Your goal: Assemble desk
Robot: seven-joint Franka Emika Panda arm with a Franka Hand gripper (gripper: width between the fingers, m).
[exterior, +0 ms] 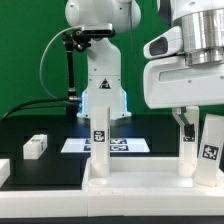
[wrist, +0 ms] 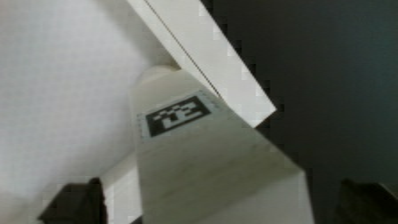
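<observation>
The desk (exterior: 150, 178) lay upside down on the near worktop (exterior: 40, 170), legs (exterior: 101, 140) upright. The fingers (wrist: 89, 200) stood apart over one leg, probably for tightening next.

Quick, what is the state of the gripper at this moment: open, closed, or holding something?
Gripper: open, holding nothing. In the wrist view its two dark fingers stand apart, with a tagged white desk leg between them, not gripped.

Black table (exterior: 40, 168): desk top (exterior: 140, 180), loose leg (exterior: 35, 146), marker board (exterior: 105, 146).
</observation>
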